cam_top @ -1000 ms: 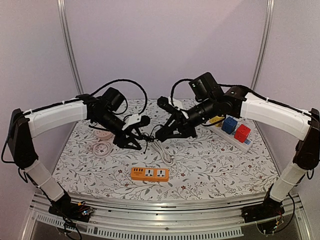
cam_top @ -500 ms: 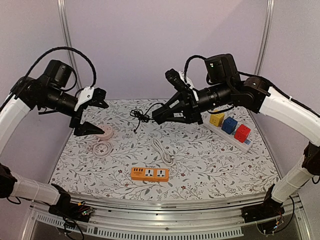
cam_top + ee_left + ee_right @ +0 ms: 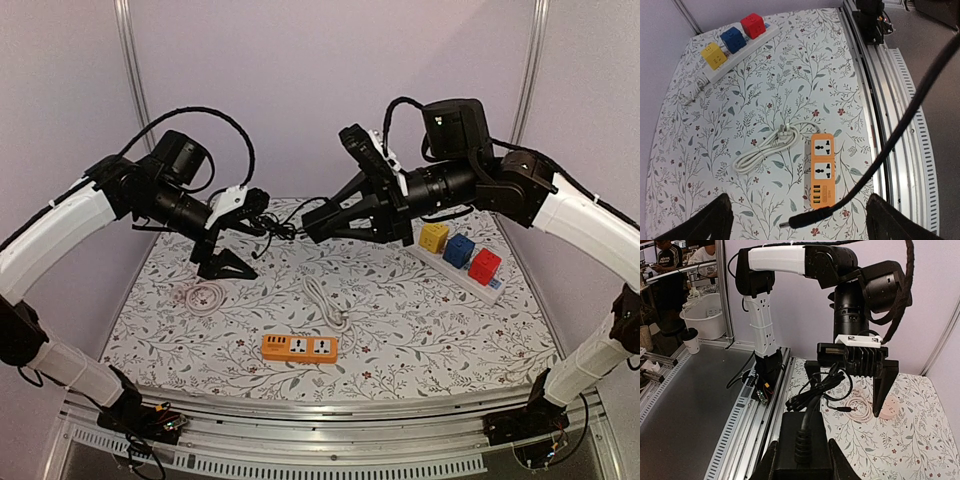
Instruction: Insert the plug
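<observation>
My right gripper is shut on a black power adapter and holds it high over the back of the table. The adapter's black cable hangs in a bundle towards my left gripper. That gripper is wide open, its fingers on either side of the cable. The cable's barrel plug tip dangles between them, not gripped. An orange power strip lies flat near the front, also in the left wrist view.
A coiled white cable with a plug lies behind the orange strip. A white power strip with yellow, blue and red cubes lies at the back right. A pink coil lies at the left, with a pink round piece beside it.
Both arms rose from low over the table. My left gripper swung out to the far left, then back right to the hanging cable. My right gripper kept the adapter and lifted it.
</observation>
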### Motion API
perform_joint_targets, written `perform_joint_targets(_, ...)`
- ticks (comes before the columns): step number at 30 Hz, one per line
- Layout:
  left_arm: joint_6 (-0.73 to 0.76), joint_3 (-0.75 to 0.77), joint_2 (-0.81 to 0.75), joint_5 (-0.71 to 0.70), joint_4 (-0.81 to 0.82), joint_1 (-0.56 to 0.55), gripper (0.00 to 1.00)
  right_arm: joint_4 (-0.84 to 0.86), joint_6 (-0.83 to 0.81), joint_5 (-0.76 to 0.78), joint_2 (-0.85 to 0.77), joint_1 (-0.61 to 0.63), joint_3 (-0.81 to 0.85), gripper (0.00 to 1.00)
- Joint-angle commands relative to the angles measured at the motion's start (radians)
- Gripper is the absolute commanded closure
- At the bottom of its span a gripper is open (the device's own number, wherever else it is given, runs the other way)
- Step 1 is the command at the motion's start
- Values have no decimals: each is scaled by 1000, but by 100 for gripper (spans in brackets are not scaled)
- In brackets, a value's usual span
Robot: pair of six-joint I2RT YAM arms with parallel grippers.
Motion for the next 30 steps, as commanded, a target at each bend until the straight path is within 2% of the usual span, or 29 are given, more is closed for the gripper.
perform_joint_targets(1,-37,20,17,-16,52,-42,9,39,-35,-21,-50,8,-11,100)
perform_joint_targets(3,-39,10,20,3,52,-49,10,45,-42,-30,-49,8,-16,100)
perform_joint_targets(5,-80,-5,24,8,74,-48,15,58,-39,-49,-46,8,-19,100)
perform_joint_targets(8,-106,-12,24,20,78,-48,33,63,-32,-55,-41,8,-18,100)
perform_joint_targets(14,-131,-8,23,118,80,-49,32,108,-11,-60,-57,8,-47,100)
perform_joint_targets(16,-153,-2,22,128,85,-48,44,111,-9,-57,-62,8,-52,100)
perform_joint_targets(19,-171,11,17,141,83,-47,75,112,-13,-50,-69,8,-60,100)
perform_joint_targets(22,-180,21,12,142,65,-47,100,111,-15,-45,-68,8,-69,100)
perform_joint_targets(25,-175,26,0,110,36,-38,100,91,-24,-12,-63,7,-78,100)
perform_joint_targets(27,-187,14,-14,74,44,-18,100,47,-59,63,-53,8,-77,100)
perform_joint_targets(30,-153,-19,-30,-52,67,1,100,-80,-116,191,-12,8,-29,100)
